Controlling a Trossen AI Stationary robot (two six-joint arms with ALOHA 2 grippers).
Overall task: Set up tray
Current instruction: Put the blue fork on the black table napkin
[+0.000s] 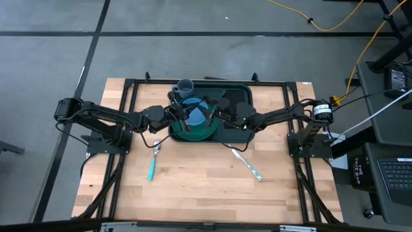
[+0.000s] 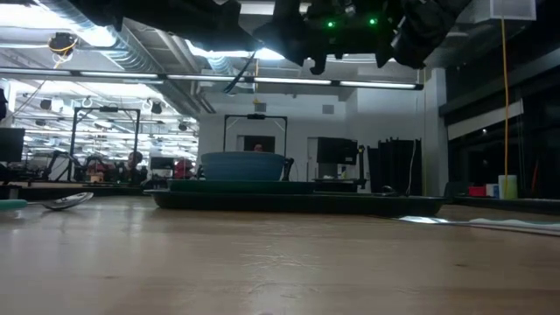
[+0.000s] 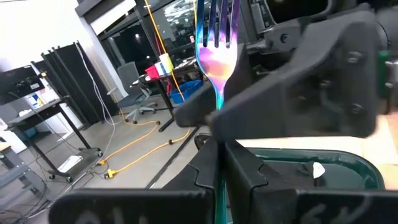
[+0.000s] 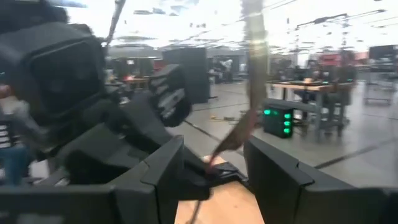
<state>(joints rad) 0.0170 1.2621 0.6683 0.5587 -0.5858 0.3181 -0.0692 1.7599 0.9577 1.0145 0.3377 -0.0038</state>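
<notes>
My left claw [image 3: 221,155] pinches a fork [image 3: 216,37] above the tray [image 1: 239,96]; right claw [image 4: 211,168] gapes empty. Tray looks stiff, light; I'd grip its rim.

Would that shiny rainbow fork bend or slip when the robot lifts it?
Probably stiff: the fork stands straight above the left gripper, whose jaws pinch only its thin handle. The glossy finish looks metallic, so it may slip or pivot.

Grey concrete floor [image 1: 193,58], yellow cable [image 1: 335,22], ceiling strip lights [image 2: 219,79], desks beyond.
</notes>
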